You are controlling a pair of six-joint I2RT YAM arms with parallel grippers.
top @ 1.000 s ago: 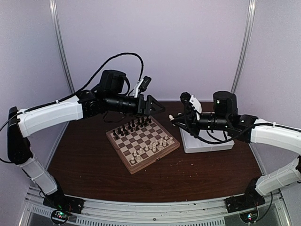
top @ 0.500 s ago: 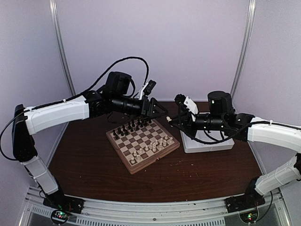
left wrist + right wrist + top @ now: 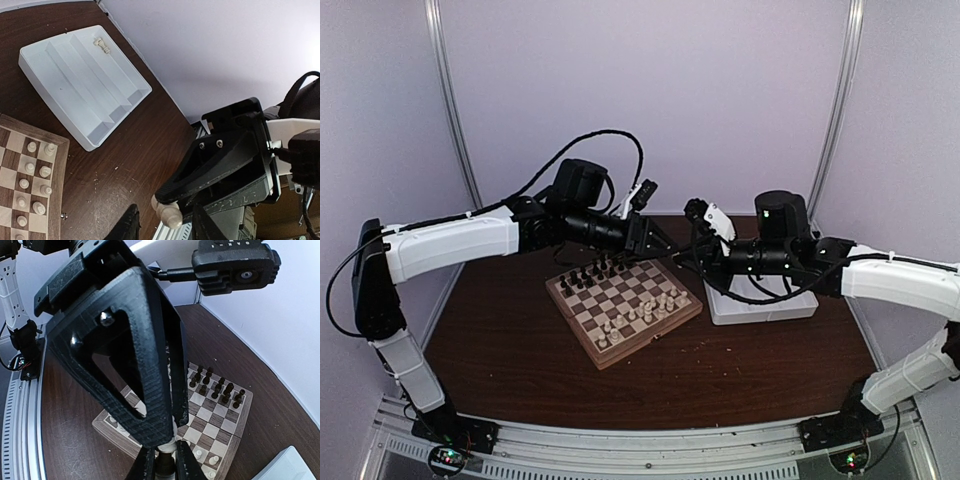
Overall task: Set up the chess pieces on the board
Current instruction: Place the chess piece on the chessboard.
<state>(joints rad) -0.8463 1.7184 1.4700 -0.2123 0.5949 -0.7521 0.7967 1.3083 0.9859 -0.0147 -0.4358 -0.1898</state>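
Count: one board [image 3: 577,326], one white tray [image 3: 75,85], both on the brown table [image 3: 510,350].

Chess pieces [image 3: 655,305]: cream ones stand on the board's near-right side. I can make out ten in the strip that the left wrist view shows. One more cream piece in the tray [image 3: 102,45] lies on its side at the far end of an outer channel. One cream piece [image 3: 167,212] is up in the air, in my grip.

Dark pieces [image 3: 590,272]: clustered along the board's far-left side, too small to count reliably.

Right gripper [image 3: 162,465]: fingers pressed together on the airborne cream piece, pinching it at the tips.

Left gripper [image 3: 166,229]: fingers spread to either side of that same piece, with a gap visible on both sides and no contact.

Pose: my left arm [image 3: 450,245] and right arm [image 3: 900,285] both reach forward and inward with forearms roughly level. The grippers meet tip to tip above the table, near the board's far-right corner, between the board and the tray.
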